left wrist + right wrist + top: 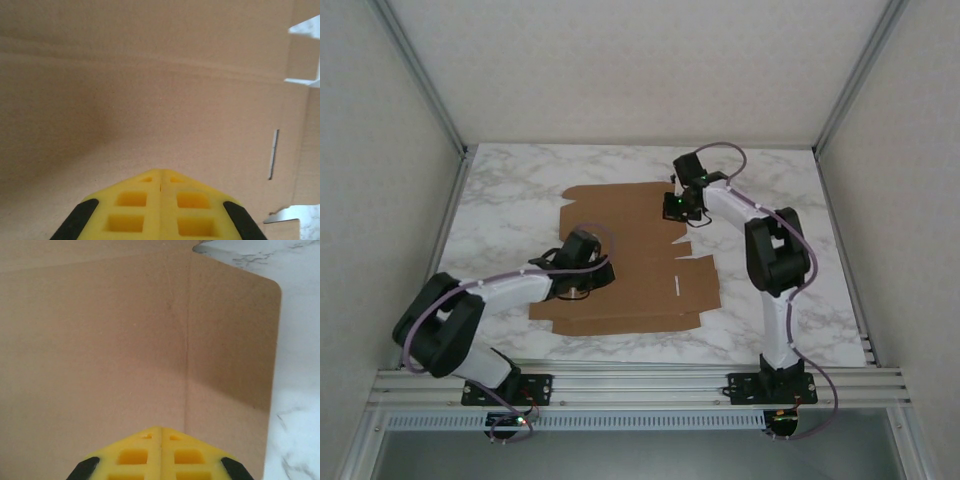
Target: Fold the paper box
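White marble-look surface (500, 190) with grey veins, matte. Pale textured walls (620, 60) close it in at left, back and right, with slim metal posts (420, 75) at the back corners. Grooved aluminium rail (640, 385) runs across the near edge.

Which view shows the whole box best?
Top external: the box lies flat, most of its outline visible. Left wrist shows one panel with a slit; right wrist, a crease and rounded flap.
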Available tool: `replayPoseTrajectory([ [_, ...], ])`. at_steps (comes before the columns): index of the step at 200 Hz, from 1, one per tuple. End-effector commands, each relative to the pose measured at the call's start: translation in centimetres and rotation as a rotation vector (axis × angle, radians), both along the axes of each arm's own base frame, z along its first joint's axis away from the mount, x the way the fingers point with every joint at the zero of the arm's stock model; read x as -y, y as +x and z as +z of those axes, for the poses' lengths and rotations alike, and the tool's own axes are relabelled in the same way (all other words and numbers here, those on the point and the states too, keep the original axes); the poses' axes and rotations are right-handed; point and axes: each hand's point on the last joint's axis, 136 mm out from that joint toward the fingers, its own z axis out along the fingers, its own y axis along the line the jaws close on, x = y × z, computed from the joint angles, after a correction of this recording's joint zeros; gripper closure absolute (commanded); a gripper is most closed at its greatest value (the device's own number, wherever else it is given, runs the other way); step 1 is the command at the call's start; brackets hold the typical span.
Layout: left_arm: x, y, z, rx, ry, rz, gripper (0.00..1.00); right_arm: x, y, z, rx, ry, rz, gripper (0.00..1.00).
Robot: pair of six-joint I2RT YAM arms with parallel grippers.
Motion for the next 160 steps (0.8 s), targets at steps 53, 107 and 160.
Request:
replayPoseTrajectory([
  [53, -0.2, 2.0, -5.3, -0.261, 0.209, 0.044, 1.00, 3.5, 0.7, -5.2, -0.130, -0.245, -0.065, 1.00],
  [107, -3.4, 4.8, -7.6, -0.314, 0.300, 0.171, 1.00, 8.0, -0.9, -5.5, -0.153, -0.398, -0.128, 1.00],
  [160, -6.3, 12.0, -8.5, -0.264, 0.362, 0.316, 1.00, 10.6, -5.3, -5.6, -0.179, -0.395, -0.174, 1.00],
])
